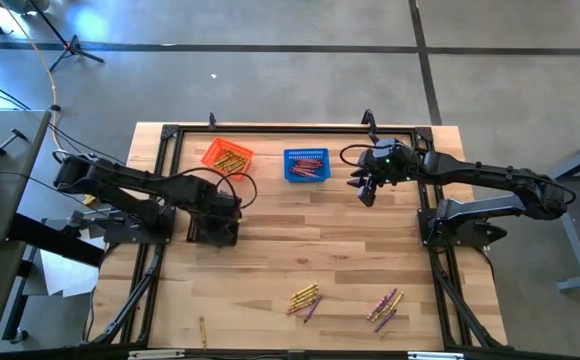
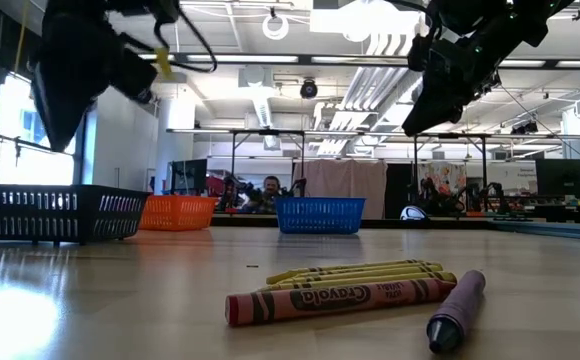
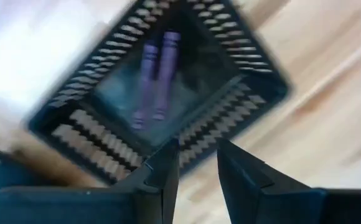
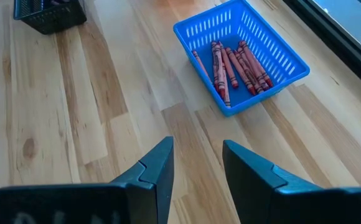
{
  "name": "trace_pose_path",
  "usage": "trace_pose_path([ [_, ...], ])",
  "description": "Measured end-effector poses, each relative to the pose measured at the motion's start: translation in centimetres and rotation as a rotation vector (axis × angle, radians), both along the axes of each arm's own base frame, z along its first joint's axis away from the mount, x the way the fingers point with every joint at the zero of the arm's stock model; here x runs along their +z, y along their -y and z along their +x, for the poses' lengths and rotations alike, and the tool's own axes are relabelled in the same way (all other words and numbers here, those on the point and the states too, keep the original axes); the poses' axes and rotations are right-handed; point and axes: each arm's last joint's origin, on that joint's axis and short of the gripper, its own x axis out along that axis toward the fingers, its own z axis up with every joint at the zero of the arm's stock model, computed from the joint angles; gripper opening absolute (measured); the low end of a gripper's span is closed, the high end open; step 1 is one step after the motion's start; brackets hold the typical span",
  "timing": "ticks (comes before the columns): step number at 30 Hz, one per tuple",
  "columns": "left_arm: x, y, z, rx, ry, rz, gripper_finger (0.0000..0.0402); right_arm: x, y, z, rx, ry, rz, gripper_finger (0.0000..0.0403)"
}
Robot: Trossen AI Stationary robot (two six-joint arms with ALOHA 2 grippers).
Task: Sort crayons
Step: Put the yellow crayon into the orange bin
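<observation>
Bright overhead light, tabletop (image 2: 90, 300) glare, motion-blurred left wrist view.

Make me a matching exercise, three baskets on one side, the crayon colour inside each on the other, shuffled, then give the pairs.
Column one:
1. black basket
2. blue basket
3. orange basket

Column two:
A. red crayons
B. yellow crayons
C. purple crayons

Pairs: 1-C, 2-A, 3-B.

Both arms are matte black with looping black cables; the right gripper (image 1: 363, 186) carries green lights, its fingers (image 4: 157, 168) dark and wedge-shaped.
</observation>
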Motion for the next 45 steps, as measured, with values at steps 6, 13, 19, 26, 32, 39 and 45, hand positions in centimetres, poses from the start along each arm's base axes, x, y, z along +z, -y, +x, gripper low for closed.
trace_pose_path([
  [6,3.6,2.7,2.3,0.078,0.241,-0.065,0.0085,0.0,0.0,0.0,0.084,-0.024,-0.089,0.0124],
  [13,5.3,8.2,2.0,0.362,0.308,-0.162,0.0078,0.0,0.0,0.0,0.152,-0.043,-0.158,0.0124],
  [19,3.3,14.1,0.3,0.619,0.159,-0.235,0.0078,0.0,0.0,0.0,0.198,-0.057,-0.205,0.0124],
  [26,0.5,20.2,-0.1,0.677,-0.008,-0.409,0.0078,0.0,0.5,-0.2,0.231,-0.075,-0.262,0.0124],
  [32,-2.1,22.9,-0.1,0.624,-0.208,-0.465,0.0078,0.0,1.2,-0.5,0.196,-0.080,-0.264,0.0124],
  [39,-4.6,23.4,0.2,0.641,-0.245,-0.379,0.0078,0.0,1.7,-0.7,0.169,-0.082,-0.260,0.0124],
  [45,-6.3,23.7,0.4,0.644,-0.262,-0.327,0.0078,0.0,1.7,-0.7,0.167,-0.081,-0.258,0.0124],
])
